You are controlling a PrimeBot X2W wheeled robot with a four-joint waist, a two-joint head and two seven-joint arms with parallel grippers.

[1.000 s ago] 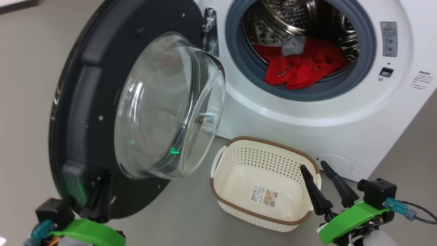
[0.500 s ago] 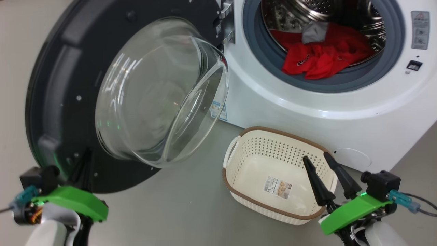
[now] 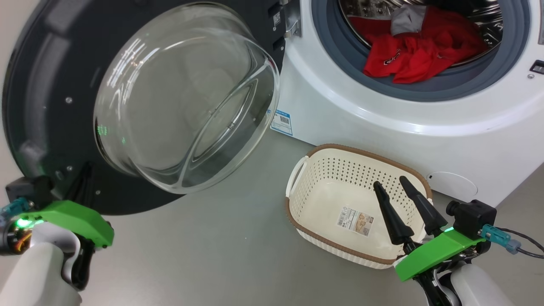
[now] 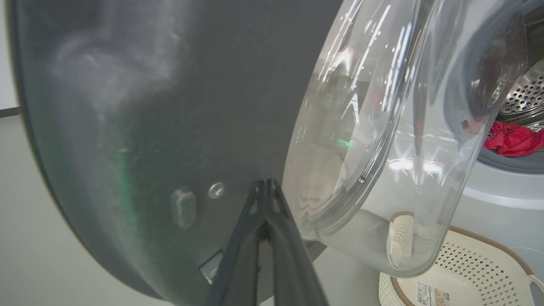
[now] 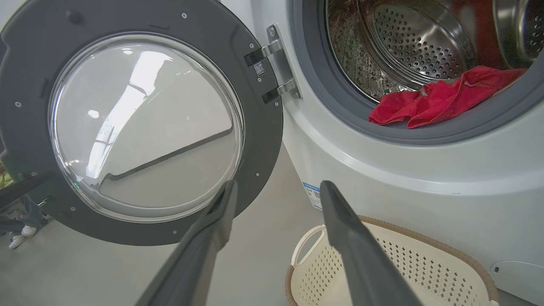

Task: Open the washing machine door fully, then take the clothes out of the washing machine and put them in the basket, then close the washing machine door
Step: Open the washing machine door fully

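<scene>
The washing machine (image 3: 361, 123) stands with its black washing machine door (image 3: 42, 85) swung open to the left, glass bowl (image 3: 187, 97) bulging toward me. My left gripper (image 3: 87, 165) is shut, its tips against the door's inner face near the lower rim, as the left wrist view shows (image 4: 265, 183). Red clothes (image 3: 420, 55) with a grey piece (image 3: 406, 19) lie at the drum's front lip. The cream basket (image 3: 365, 152) sits on the floor below the opening. My right gripper (image 3: 389, 181) hangs open over the basket's near right corner, nothing between its fingers (image 5: 278, 183).
A blue label sticker (image 3: 281, 122) marks the machine's lower left front. Grey floor (image 3: 212, 238) lies between the door and the basket. The steel drum (image 5: 416, 46) shows behind the clothes (image 5: 442, 100). A person's white shoe (image 5: 17, 240) shows beyond the door's edge.
The door has swung wider to the left with my shut left gripper against it. The head camera has shifted too. The right gripper stays open over the basket.
</scene>
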